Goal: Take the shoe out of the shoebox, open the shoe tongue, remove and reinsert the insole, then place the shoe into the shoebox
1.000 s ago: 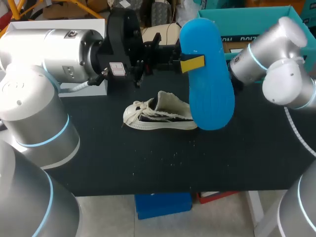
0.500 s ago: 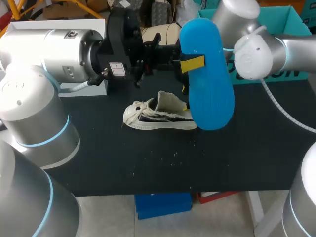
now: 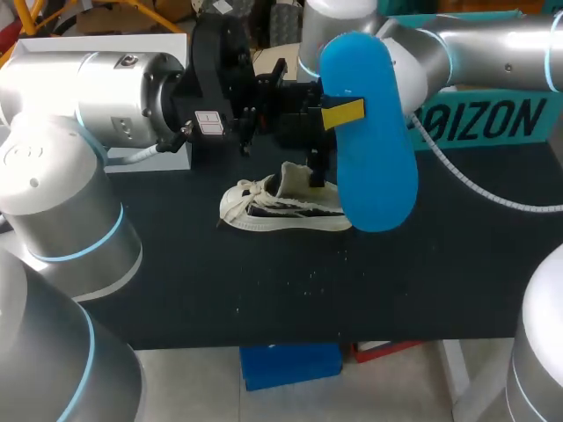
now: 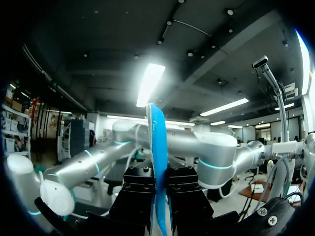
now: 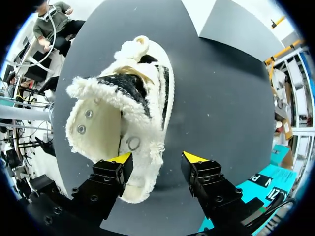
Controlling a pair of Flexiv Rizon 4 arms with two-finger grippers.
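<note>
Insole (image 3: 374, 149) out, gripped by the left tool (image 4: 158, 196) at one o'clock of the shoe (image 3: 281, 209); right tool (image 5: 156, 160) gapes; reinsertion, boxing remain.

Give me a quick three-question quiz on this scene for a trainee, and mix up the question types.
1. True or false: the left gripper is shut on the blue insole.
2. The right gripper, over the heel end of the shoe, is: A open; B shut on a lace; C shut on the insole.
3. Fill in: the shoe lies on the black ___.

Key: 1 true; 2 A; 3 table.
</note>
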